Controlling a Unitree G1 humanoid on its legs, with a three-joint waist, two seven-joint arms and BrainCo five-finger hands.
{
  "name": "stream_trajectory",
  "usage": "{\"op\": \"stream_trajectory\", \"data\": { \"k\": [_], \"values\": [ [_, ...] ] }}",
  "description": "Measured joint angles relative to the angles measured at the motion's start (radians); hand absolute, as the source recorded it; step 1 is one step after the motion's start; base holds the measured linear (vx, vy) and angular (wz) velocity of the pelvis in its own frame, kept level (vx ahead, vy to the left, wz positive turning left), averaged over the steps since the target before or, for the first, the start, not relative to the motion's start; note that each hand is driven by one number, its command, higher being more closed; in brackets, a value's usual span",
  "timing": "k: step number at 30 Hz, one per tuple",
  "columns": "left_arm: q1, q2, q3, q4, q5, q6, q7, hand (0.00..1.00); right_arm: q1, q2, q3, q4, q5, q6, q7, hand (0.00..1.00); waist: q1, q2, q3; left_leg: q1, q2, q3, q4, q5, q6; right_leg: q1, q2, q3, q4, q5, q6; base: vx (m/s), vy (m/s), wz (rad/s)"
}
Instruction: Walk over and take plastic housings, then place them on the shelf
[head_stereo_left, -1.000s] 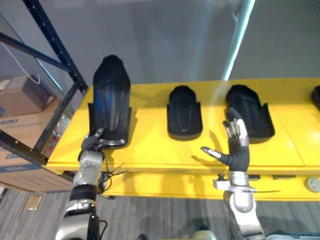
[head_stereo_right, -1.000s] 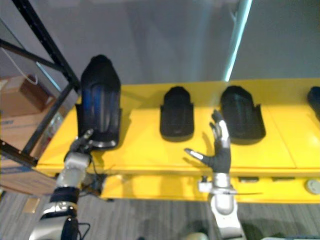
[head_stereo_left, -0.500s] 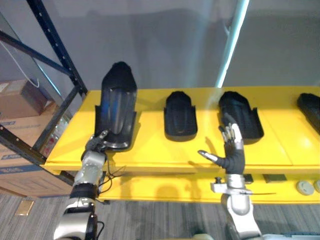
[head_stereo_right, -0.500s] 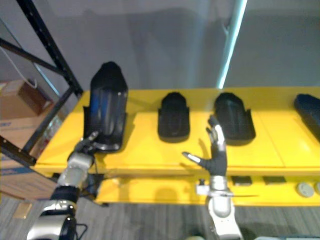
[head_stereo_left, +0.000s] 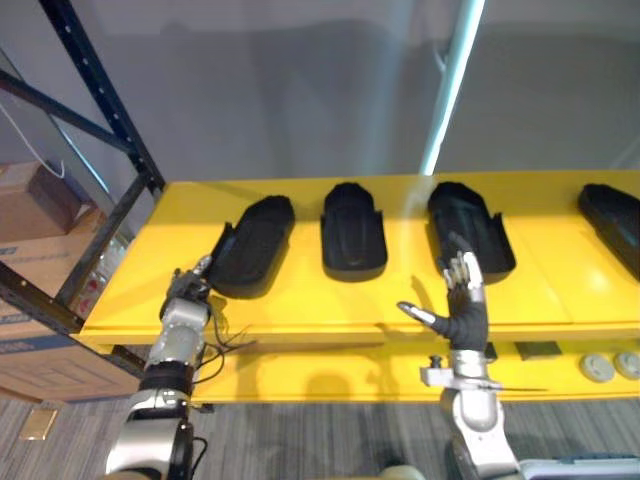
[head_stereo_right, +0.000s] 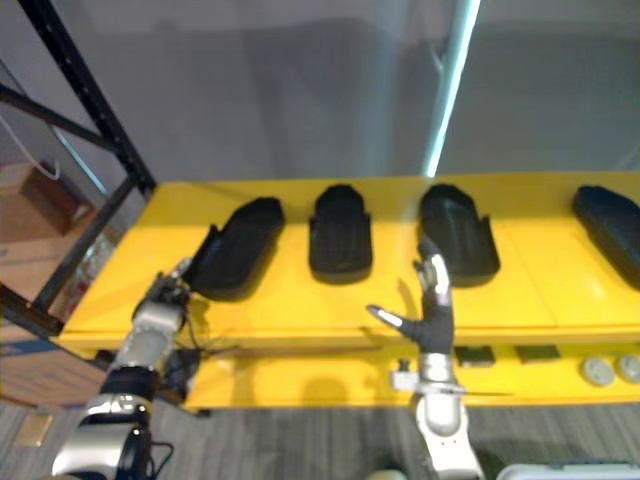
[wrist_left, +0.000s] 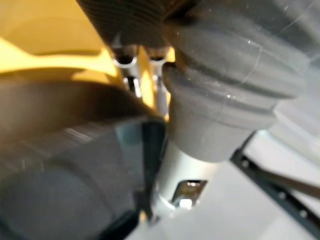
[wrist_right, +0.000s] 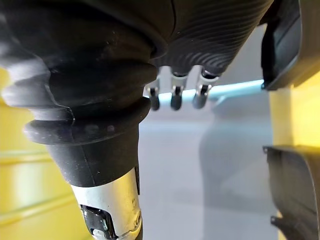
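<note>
Lying on shelf (head_stereo_left: 300, 305), leftmost housing (head_stereo_left: 250, 245), left robot hand (head_stereo_left: 187, 292) perhaps touching it

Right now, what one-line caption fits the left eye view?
Left hand at the leftmost black housing lying on the yellow shelf; right hand raised, open.

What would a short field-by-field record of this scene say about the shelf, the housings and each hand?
shelf: yellow, bearing four black housings
leftmost housing: lying at an angle, near end by the left hand
others in the row: second housing, third housing, far-right housing
right hand: open, upright before the shelf, holding nothing
surroundings: black rack and cardboard boxes at left
</note>
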Motion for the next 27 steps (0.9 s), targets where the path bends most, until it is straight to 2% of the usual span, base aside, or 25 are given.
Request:
{"op": "stream_trajectory", "data": {
  "k": [5,7,10,11,12,13,16,19,20,21,24,25,27],
  "values": [
    [-0.018,0.002,-0.003,0.014,-0.025,-0.036,0.034,0.0,0.012,0.0,0.0,0.0,0.001,0.001,0.001,0.0,-0.001,-0.003,0.002,-0.001,-0.001,0.015,0.0,0.0,0.0,-0.014,0.0,0.019,0.006,0.0,0.0,0.0,0.005,-0.07],
    [-0.019,0.006,-0.003,0.014,-0.06,-0.058,0.041,0.0,0.015,0.0,0.0,-0.001,0.001,0.001,0.007,0.0,-0.012,-0.005,0.004,-0.001,-0.001,0.016,0.0,0.0,0.0,-0.015,0.0,0.02,0.008,0.0,0.0,0.0,0.002,-0.02],
    [-0.035,0.01,-0.001,0.015,-0.045,-0.103,0.066,0.0,0.017,0.0,-0.001,-0.009,0.001,0.0,0.024,0.0,-0.024,-0.013,0.01,-0.001,-0.001,0.018,0.0,0.0,0.0,-0.019,0.0,0.022,0.012,-0.003,-0.005,0.0,0.001,-0.02],
    [-0.04,0.007,0.004,0.013,0.021,-0.13,0.098,0.0,0.017,0.0,-0.001,-0.013,-0.001,-0.003,0.028,0.0,-0.026,-0.015,0.013,-0.001,-0.001,0.022,0.0,-0.001,0.0,-0.024,0.0,0.027,0.014,-0.003,-0.005,-0.01,0.003,-0.08],
    [-0.041,0.007,0.009,0.013,0.062,-0.139,0.117,0.0,0.018,0.0,-0.001,-0.017,-0.001,-0.004,0.028,0.0,-0.026,-0.016,0.015,-0.001,-0.001,0.024,0.0,-0.001,0.0,-0.026,0.0,0.029,0.014,-0.003,-0.005,-0.01,0.002,-0.09],
    [-0.047,0.007,0.021,0.015,0.15,-0.151,0.162,0.0,0.021,0.0,-0.002,-0.029,-0.003,-0.005,0.027,0.0,-0.032,-0.017,0.02,-0.003,-0.001,0.026,0.0,-0.001,0.0,-0.03,0.0,0.032,0.015,-0.003,-0.005,0.0,0.0,-0.05],
    [-0.076,0.005,0.101,0.016,0.383,-0.155,0.274,0.0,0.035,0.0,-0.013,-0.078,-0.004,-0.027,0.026,0.0,-0.052,-0.018,0.027,-0.01,-0.001,0.028,0.0,-0.001,0.0,-0.037,0.001,0.035,0.015,0.002,0.001,0.0,0.0,-0.01],
    [-0.15,0.013,0.152,0.014,0.611,-0.153,0.348,0.0,0.027,-0.006,-0.05,-0.114,0.021,-0.057,0.05,0.0,-0.05,-0.018,0.027,-0.01,-0.001,0.03,0.001,-0.001,0.0,-0.036,0.003,0.043,0.015,0.006,0.002,0.04,-0.001,-0.03],
    [-0.178,0.027,0.16,0.009,0.702,-0.153,0.358,0.0,0.011,-0.01,-0.056,-0.125,0.043,-0.059,0.071,0.0,-0.051,-0.018,0.027,-0.01,-0.002,0.028,0.001,-0.001,0.0,-0.035,0.002,0.043,0.014,0.006,0.002,0.03,-0.002,-0.02],
    [-0.19,0.034,0.162,0.004,0.739,-0.154,0.364,0.0,0.0,-0.013,-0.06,-0.127,0.051,-0.062,0.082,0.0,-0.051,-0.018,0.027,-0.009,-0.002,0.026,0.001,-0.001,0.0,-0.035,0.002,0.043,0.014,0.006,0.002,0.0,0.0,0.0],
    [-0.195,0.029,0.163,-0.099,0.95,-0.169,0.377,0.0,-0.074,-0.044,-0.065,-0.128,0.112,-0.06,0.159,0.0,-0.045,-0.013,0.029,-0.009,-0.005,0.017,0.001,-0.001,0.0,-0.028,0.001,0.036,0.015,0.006,0.002,0.0,0.0,0.06],
    [-0.171,0.019,0.162,-0.154,1.002,-0.182,0.378,0.0,-0.097,-0.05,-0.065,-0.128,0.122,-0.056,0.176,0.0,-0.043,-0.01,0.028,-0.012,-0.005,0.006,0.001,0.0,0.001,-0.024,0.0,0.025,0.015,0.006,0.002,-0.01,-0.005,0.35],
    [-0.01,-0.053,0.158,-0.411,1.145,-0.217,0.378,0.0,-0.169,-0.079,-0.064,-0.127,0.124,-0.014,0.169,0.0,-0.02,0.004,0.026,-0.008,-0.005,-0.041,0.001,0.0,0.002,0.011,-0.002,-0.025,0.013,0.004,0.002,-0.01,-0.011,0.52]
  ]
}}
